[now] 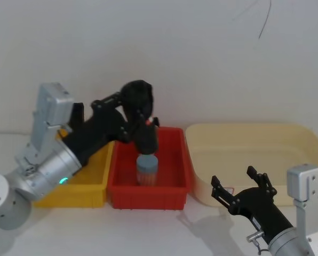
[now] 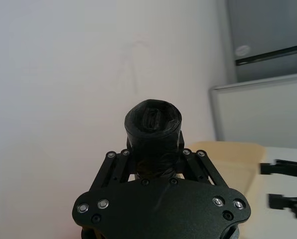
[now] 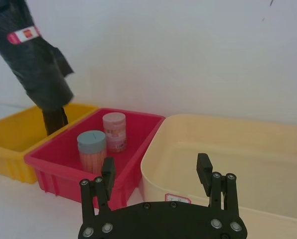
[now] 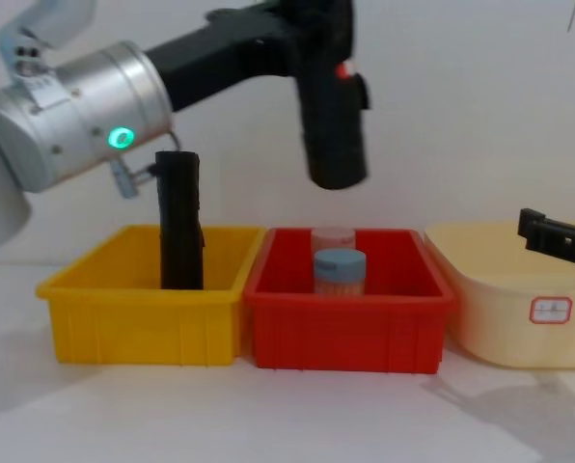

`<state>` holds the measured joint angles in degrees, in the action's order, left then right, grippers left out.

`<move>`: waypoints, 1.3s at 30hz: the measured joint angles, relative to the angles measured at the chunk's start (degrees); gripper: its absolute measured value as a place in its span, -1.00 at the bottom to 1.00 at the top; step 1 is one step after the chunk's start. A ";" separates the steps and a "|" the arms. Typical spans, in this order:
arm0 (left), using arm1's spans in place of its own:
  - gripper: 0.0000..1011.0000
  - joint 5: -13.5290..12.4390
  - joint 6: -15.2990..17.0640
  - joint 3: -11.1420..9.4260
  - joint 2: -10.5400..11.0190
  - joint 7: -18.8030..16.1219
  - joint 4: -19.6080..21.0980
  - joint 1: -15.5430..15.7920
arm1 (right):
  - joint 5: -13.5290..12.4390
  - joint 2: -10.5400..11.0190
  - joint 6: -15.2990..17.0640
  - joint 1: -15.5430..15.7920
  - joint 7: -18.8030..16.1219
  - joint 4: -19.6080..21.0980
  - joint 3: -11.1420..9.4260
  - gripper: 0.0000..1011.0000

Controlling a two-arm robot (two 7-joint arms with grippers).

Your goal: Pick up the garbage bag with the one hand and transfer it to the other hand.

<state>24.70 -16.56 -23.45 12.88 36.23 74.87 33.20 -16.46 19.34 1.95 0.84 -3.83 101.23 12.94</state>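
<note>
Above the red bin [image 4: 345, 328] you have the bag [image 4: 331, 116] held aloft, long axis near upright, lower end free. The left gripper [image 2: 153, 154] has its fingers clamped on the bag's upper part. In the head view the bag lies at about ten o'clock from the right gripper [image 1: 235, 178], well apart. That gripper sits low by the cream tub [image 1: 255, 149], fingers spread wide, empty. Judgement: the bag must come across and down to it.
</note>
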 joint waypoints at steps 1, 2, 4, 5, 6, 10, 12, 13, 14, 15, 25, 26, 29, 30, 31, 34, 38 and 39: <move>-0.27 0.30 -0.29 -0.57 -0.48 1.02 -0.75 0.41 | 0.00 0.00 0.00 0.00 0.00 0.00 0.00 0.98; -0.27 0.41 -0.41 -0.84 -0.71 1.46 -1.15 0.61 | 0.00 0.00 0.00 0.00 0.00 0.00 0.00 0.98; -0.27 0.72 -0.72 -1.83 -1.44 2.60 -2.53 1.25 | 0.00 0.00 0.00 0.00 0.00 0.00 0.00 0.98; -0.27 0.84 -0.81 -2.09 -1.66 3.04 -2.91 1.42 | 0.00 0.00 0.00 0.01 0.00 0.00 0.00 0.98; -0.27 0.94 -0.89 -2.35 -1.87 3.35 -3.28 1.60 | 0.00 0.00 0.00 0.00 0.00 0.00 0.00 0.98; -0.27 1.42 -1.18 -3.42 -2.74 4.73 -5.02 2.34 | 0.00 0.00 0.00 0.00 0.00 0.00 0.00 0.98; -0.27 1.78 -1.26 -4.08 -3.28 5.40 -6.19 2.79 | 0.00 0.00 0.00 0.00 0.00 0.00 0.00 0.98; -0.27 1.91 -1.28 -4.21 -3.39 5.57 -6.42 2.89 | 0.00 0.00 0.00 0.00 0.00 0.00 0.00 0.98; -0.27 1.91 -1.28 -4.21 -3.39 5.57 -6.42 2.89 | 0.00 0.00 0.00 0.00 0.00 0.00 0.00 0.98; -0.27 2.09 -1.31 -4.48 -3.64 5.79 -6.90 3.08 | 0.00 0.00 0.00 0.00 0.00 0.00 0.00 0.98; -0.27 3.47 -1.21 -5.71 -4.74 7.23 -8.84 4.04 | 0.00 0.00 0.00 0.00 0.00 0.00 0.00 0.98; -0.27 3.55 -1.17 -5.79 -4.80 7.33 -8.90 4.10 | 0.00 0.00 0.00 0.00 0.00 0.00 0.00 0.98; -0.27 3.83 -1.10 -6.02 -4.95 7.58 -9.07 4.25 | 0.00 0.00 0.00 0.00 0.00 0.00 0.00 0.98; -0.27 3.96 -1.04 -6.15 -5.04 7.73 -9.18 4.36 | 0.02 0.00 0.00 0.00 0.00 0.00 0.00 0.98; -0.27 4.03 -1.01 -6.20 -5.08 7.81 -9.22 4.39 | 0.05 0.00 0.00 -0.02 -0.02 0.00 0.00 0.98; -0.27 4.29 -0.90 -6.42 -5.20 8.05 -9.39 4.53 | 0.26 0.12 -0.01 -0.11 -0.24 0.01 0.08 0.98; -0.27 4.50 -0.77 -6.59 -5.33 8.28 -9.54 4.67 | 1.09 0.73 -0.25 -0.70 -1.30 0.08 0.58 0.98; -0.27 4.57 -0.74 -6.65 -5.37 8.35 -9.60 4.70 | 1.43 0.95 -0.41 -0.98 -1.72 0.08 0.81 0.98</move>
<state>29.28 -17.30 -30.10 7.51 44.58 65.28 37.91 -15.03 20.28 1.54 -0.15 -5.54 101.31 13.74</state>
